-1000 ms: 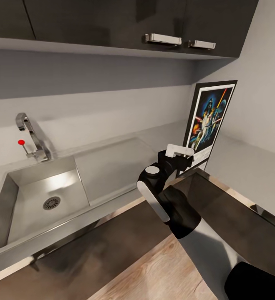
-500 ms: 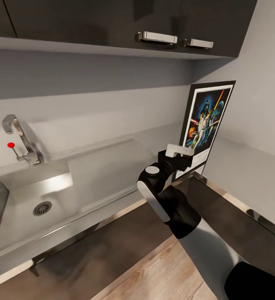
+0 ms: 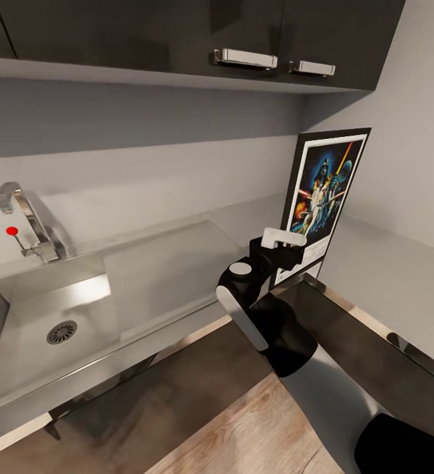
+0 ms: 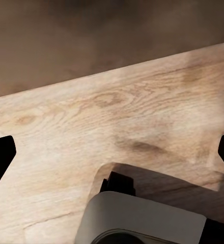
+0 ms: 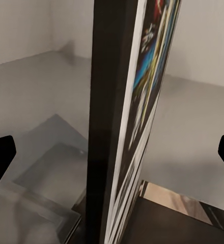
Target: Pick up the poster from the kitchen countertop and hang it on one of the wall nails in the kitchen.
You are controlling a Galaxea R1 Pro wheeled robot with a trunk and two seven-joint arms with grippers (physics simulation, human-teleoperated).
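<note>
Right claw lined up edge-on with the upright poster; nothing grasped yet.

Your right claw (image 3: 294,249) stands released: in its wrist view the two dark fingertips (image 5: 1,155) sit far apart at the picture's sides, with the poster's (image 3: 320,195) black frame edge running straight between them, untouched. You have it placed that way, I judge, so the fingers can close across the thin frame rather than on the printed face. The poster stands upright on the grey countertop (image 3: 177,257) in the corner, clear of the walls, in a near-vertical pose. To the left lie the sink (image 3: 52,322) and the tap (image 3: 29,220); the dark cupboards (image 3: 197,36) hang above. Your left claw (image 4: 112,157) likewise shows parted fingertips, pointed idle at the wooden floor (image 4: 91,117).
</note>
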